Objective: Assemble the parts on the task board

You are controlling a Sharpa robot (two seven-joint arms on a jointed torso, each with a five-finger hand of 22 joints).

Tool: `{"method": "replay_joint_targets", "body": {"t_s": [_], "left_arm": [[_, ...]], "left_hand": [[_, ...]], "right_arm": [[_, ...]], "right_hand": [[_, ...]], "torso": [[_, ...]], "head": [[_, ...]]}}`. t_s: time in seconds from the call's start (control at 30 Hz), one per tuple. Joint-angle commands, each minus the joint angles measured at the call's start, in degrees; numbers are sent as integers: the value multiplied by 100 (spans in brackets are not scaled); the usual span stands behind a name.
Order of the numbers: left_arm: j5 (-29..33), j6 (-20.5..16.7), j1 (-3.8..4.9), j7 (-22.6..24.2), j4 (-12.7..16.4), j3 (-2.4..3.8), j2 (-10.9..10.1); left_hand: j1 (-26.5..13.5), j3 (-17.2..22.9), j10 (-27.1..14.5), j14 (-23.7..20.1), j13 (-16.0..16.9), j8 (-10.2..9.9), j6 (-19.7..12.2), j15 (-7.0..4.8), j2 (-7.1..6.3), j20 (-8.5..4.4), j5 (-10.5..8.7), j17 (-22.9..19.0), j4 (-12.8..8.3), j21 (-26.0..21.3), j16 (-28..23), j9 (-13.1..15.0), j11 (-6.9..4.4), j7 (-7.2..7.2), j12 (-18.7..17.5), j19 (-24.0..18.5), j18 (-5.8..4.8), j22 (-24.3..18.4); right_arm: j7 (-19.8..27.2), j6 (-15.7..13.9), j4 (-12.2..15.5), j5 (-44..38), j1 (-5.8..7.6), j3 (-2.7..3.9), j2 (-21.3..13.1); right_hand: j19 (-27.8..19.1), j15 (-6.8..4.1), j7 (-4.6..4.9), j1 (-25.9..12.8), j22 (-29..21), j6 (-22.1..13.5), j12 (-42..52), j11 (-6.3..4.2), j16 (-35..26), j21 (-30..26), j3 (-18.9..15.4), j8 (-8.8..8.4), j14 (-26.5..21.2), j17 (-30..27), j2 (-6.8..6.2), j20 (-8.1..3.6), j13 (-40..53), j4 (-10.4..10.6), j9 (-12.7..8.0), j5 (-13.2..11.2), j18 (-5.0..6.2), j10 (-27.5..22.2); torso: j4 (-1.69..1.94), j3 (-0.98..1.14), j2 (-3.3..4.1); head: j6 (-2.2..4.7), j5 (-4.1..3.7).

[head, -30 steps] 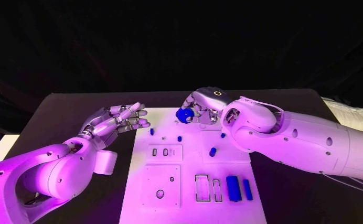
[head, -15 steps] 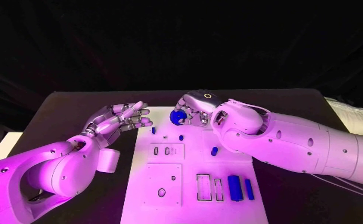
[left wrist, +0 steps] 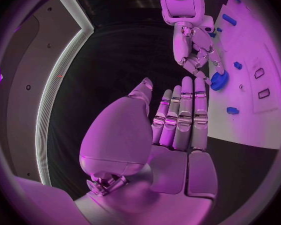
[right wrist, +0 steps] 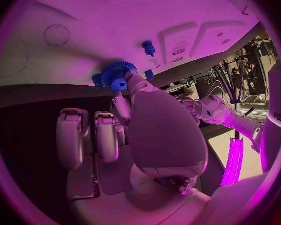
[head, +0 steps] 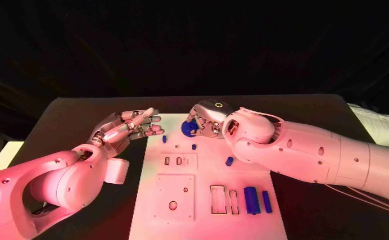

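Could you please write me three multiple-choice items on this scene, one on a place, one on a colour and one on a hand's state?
1. Where is the right hand?
A. over the far end of the task board
B. off the table
C. over the board's near edge

2. What colour is the gear that it holds?
A. white
B. blue
C. green

3. How is the left hand?
A. holding a gear
B. pressing on the board
C. empty, fingers apart

Answers: 1 A, the head view shows it at the board's far end. 2 B, the toothed piece at its fingertips is blue in the right wrist view. 3 C, the left wrist view shows its fingers extended with nothing in them.
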Motion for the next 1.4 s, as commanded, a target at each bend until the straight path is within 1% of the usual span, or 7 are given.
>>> {"method": "replay_joint_targets", "body": {"t_s": [0.03, 0.43, 0.53, 0.83, 1.13, 1.3, 1.4], "left_arm": [[9, 102, 7, 19, 12, 4, 6], [9, 100, 7, 11, 16, 4, 4], [9, 98, 7, 8, 18, 4, 2], [9, 98, 7, -5, 19, 4, -3], [9, 103, 7, -5, 9, 4, -6], [12, 108, 7, 0, 0, 4, -8], [20, 110, 7, 8, -15, 4, -9]], "left_hand": [[-4, 0, -39, 19, -2, -29, 10, 17, 41, 22, -22, 5, -23, -28, -7, -1, -17, 18, -25, 22, 20, -5], [-4, 0, -39, 19, -2, -29, 10, 17, 41, 22, -22, 5, -23, -28, -7, -1, -17, 18, -25, 22, 20, -5], [-4, 0, -39, 19, -2, -29, 10, 17, 41, 22, -22, 5, -23, -28, -7, -1, -17, 18, -25, 22, 20, -5], [0, -1, -41, 18, -2, -35, 9, 16, 43, 21, -23, 12, -30, -30, -8, -1, -17, 19, -30, 24, 20, -7], [0, -1, -41, 18, -2, -35, 9, 16, 43, 21, -23, 12, -30, -30, -8, -1, -17, 19, -30, 24, 20, -7], [-1, -4, -46, 17, -2, -41, 4, 17, 42, 21, -24, 16, -33, -30, -9, -2, -15, 21, -35, 25, 20, -8], [-1, -4, -46, 17, -2, -41, 4, 17, 41, 21, -24, 16, -33, -31, -9, -2, -15, 21, -35, 25, 20, -9]], "right_arm": [[-28, 206, -44, -113, -6, -5, 21], [-38, 200, -138, -115, -8, -27, 99], [-56, 250, -141, -88, -8, -29, 92], [-89, 176, -99, 59, -20, -31, 31], [282, -801, 205, 561, -45, 3, -353], [739, -572, 565, 1551, 24, 86, -1086], [1123, -330, 686, 2181, 76, 104, -1604]], "right_hand": [[99, -16, -89, -106, 339, 324, -95, -32, -1, -3, 7, -39, 545, 1182, -60, -20, -37, 6, 338, -35, -53, -6], [40, 174, 157, -603, 222, -614, -747, 191, -26, -79, -311, -272, 536, 1154, -417, 147, -393, 246, 226, -338, -30, -257], [46, 191, 165, -810, 234, -613, -713, 207, -17, -74, -492, -249, 539, 1171, -361, 172, -364, 311, 243, -260, -31, -241], [65, 182, 134, -1879, 270, -451, -579, 193, 5, -56, -989, -236, 549, 1211, 12, 174, -239, 322, 258, 711, -36, -206], [77, 171, 128, -1591, 290, -439, -511, 180, 15, -44, -1069, -248, 553, 1228, 60, 162, -175, 257, 251, 921, -40, -187], [72, 184, 148, -1220, 286, -524, -494, 196, 17, -49, -1138, -253, 554, 1235, 38, 173, -147, 230, 245, 564, -39, -187], [78, 171, 133, -785, 304, -492, -500, 176, 23, -40, -1117, -239, 556, 1245, -22, 167, -143, 22, 253, 474, -42, -195]], "torso": [[-3, -1, 0], [3, -1, -1], [3, -1, 2], [-1, 3, 2], [-4, 8, -4], [-12, -7, -16], [-66, -10, -36]], "head": [[3, -3], [-1, -15], [0, -12], [-6, -11], [4, -31], [5, -94], [27, -108]]}}
